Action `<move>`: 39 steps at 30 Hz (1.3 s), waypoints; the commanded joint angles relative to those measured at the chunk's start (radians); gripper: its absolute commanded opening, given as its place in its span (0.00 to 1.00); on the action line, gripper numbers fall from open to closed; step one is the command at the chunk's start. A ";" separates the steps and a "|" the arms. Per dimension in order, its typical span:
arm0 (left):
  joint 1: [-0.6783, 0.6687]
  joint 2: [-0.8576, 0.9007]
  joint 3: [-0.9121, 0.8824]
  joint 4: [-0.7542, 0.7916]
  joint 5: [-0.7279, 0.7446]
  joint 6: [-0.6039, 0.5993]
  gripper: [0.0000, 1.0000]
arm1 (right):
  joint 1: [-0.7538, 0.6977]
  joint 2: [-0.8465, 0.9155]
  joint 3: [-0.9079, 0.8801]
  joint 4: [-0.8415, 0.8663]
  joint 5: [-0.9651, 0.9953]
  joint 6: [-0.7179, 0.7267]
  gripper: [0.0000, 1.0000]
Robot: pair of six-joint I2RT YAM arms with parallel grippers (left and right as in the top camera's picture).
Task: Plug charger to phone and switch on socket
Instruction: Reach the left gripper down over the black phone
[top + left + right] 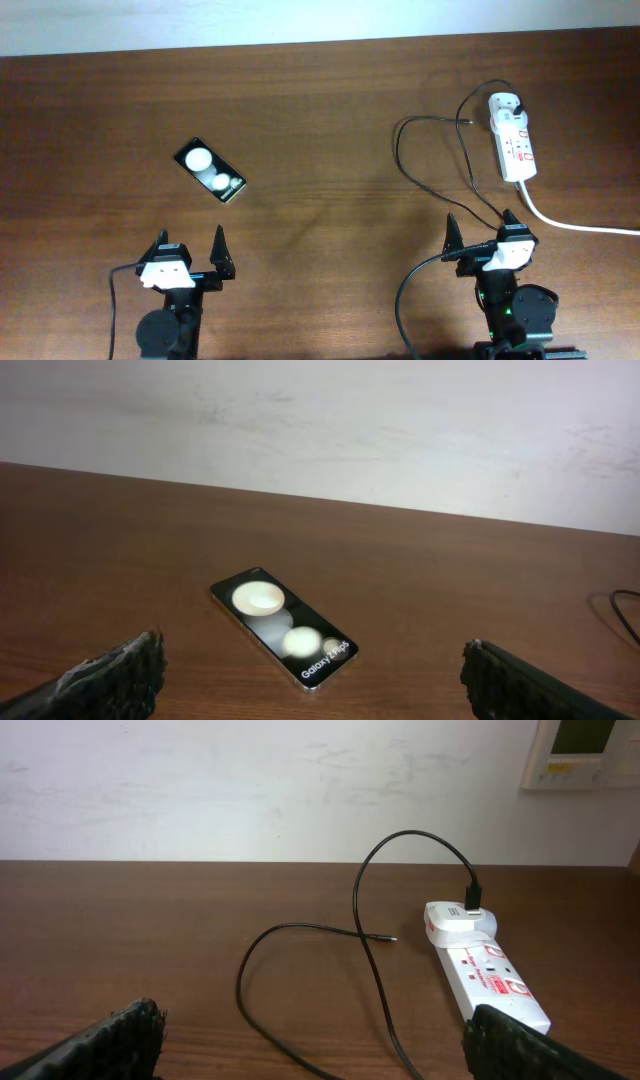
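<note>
Two loops of the charger [357, 910] lie across the table [320, 90] on my right side. Its small connector tip [392, 938] rests free on the wood, and it is well apart from the phone [210, 171]. Its black plug [473, 903] sits in a white block at the far end of the socket [512, 140]. The socket is a white strip with red marks on its face, and it lies near the table's right edge. I cannot tell how its switches stand. A thick white cord [570, 225] runs off from its near end to the right.

The phone lies flat and face up on my left side, turned at a slant. Two pale round patches and small white lettering mark one end of it.

My left gripper [191, 238] hangs just short of the phone, spread wide and holding nothing. In its wrist view the dark fingers [115, 675] frame the phone from either bottom corner. My right gripper [480, 222] is likewise spread and empty, and it sits near the cable's closest strands and the socket's near end. A pale wall [200, 790] rises behind the table and carries a small panel [580, 750] at its upper right.
</note>
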 commanded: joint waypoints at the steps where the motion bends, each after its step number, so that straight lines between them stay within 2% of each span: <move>1: 0.004 0.002 -0.005 -0.005 0.053 0.013 0.99 | 0.005 -0.011 -0.008 -0.001 0.001 -0.006 0.99; 21: 0.004 0.002 -0.005 -0.005 0.053 0.013 0.99 | 0.005 -0.011 -0.008 -0.001 0.001 -0.006 0.99; 24: 0.004 0.002 -0.005 0.003 -0.030 0.013 0.99 | 0.005 -0.011 -0.008 -0.001 0.001 -0.006 0.99; 29: 0.004 0.002 0.009 0.082 0.038 0.013 0.99 | 0.005 -0.011 -0.008 -0.001 0.001 -0.006 0.99; 31: 0.004 0.002 0.065 0.047 0.053 0.013 0.99 | 0.005 -0.010 -0.008 -0.001 0.001 -0.006 0.99; 34: 0.004 0.047 0.233 -0.183 0.052 0.013 0.99 | 0.005 -0.011 -0.008 -0.001 0.001 -0.006 0.99; 37: 0.004 0.264 0.418 -0.281 0.052 0.018 0.99 | 0.005 -0.010 -0.008 -0.001 0.001 -0.006 0.99; 39: 0.004 0.472 0.571 -0.345 0.052 0.021 0.99 | 0.005 -0.010 -0.008 -0.001 0.001 -0.006 0.99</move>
